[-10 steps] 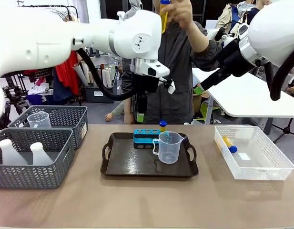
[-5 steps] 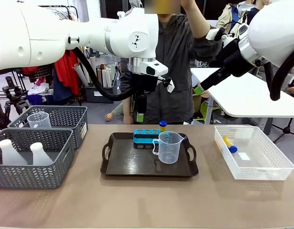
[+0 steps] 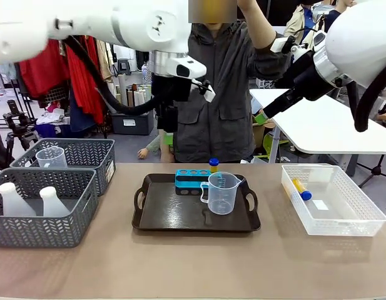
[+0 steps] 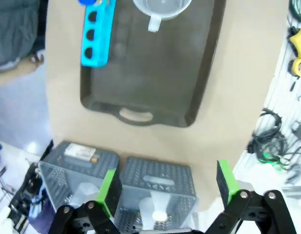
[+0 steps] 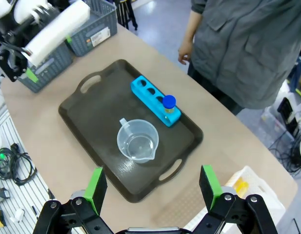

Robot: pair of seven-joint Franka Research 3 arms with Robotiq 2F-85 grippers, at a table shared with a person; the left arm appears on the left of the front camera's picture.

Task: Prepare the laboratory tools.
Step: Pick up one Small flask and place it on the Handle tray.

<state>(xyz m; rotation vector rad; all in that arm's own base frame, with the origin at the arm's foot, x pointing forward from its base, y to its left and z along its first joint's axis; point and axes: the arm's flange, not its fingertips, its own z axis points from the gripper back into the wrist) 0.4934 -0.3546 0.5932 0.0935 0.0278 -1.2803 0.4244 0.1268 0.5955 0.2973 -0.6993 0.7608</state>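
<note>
Both claws spread wide and empty, high above the dark handled plastic tray (image 3: 174, 220).

A blue holed tube rack (image 3: 191, 177) stands at the tray's far edge, with one small yellow tube with a blue cap (image 3: 213, 164) upright in its right end. A clear handled measuring beaker (image 3: 222, 192) stands on the tray just in front of the rack. Left of the tray, two translucent white conical flasks (image 3: 11, 201) sit in a grey mesh basket (image 3: 49, 232). Right of the tray, a second yellow tube (image 3: 301, 189) lies in a clear plastic bin (image 3: 343, 228). The left gripper (image 4: 167, 185) hangs up and to the tray's left, the right gripper (image 5: 152, 187) up and to its right — green pads apart, nothing between them.
</note>
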